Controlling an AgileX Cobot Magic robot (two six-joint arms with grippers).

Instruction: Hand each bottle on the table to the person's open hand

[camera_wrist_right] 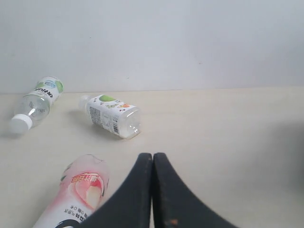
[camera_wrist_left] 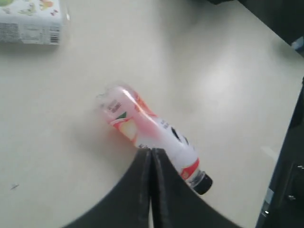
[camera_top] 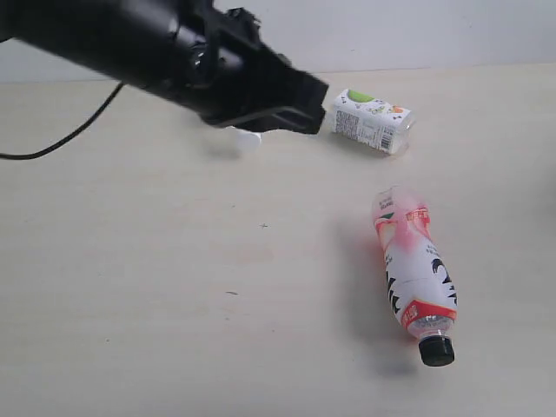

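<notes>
Table (camera_top: 130,304): pale wood-grain top, fills the exterior view. No person's hand shows in any view, and only three bottles can be found.

Left arm (camera_top: 130,43): black, comes in from the upper left of the exterior view and ends above the upper middle of the table. Left gripper (camera_wrist_left: 151,156): fingers pressed flat together, nothing between them. Right gripper (camera_wrist_right: 153,159): the same, fingers closed on each other and empty. The right arm itself is out of the exterior view.

Pink-white bottle (camera_top: 415,269): lies on its side in the lower right of the exterior view. Long axis runs almost straight up and down the frame, black cap (camera_top: 436,350) at the lower end, base pointing toward the upper middle.

Short white-labelled bottle (camera_top: 372,120): on its side, upper right of centre, just beside the left arm's tip as seen in the picture.

Small clear green-white bottle (camera_wrist_right: 38,99): on its side near the far wall in the right wrist view. In the exterior view only its white cap (camera_top: 248,140) peeks out under the arm.

Key relation: in the left wrist view the pink-white bottle sits straight ahead of the closed fingertips, its axis slanting across their line. In the right wrist view it lies off to one side. Judgement: the left gripper is better lined up. It must open, then turn to span the bottle's width.
</notes>
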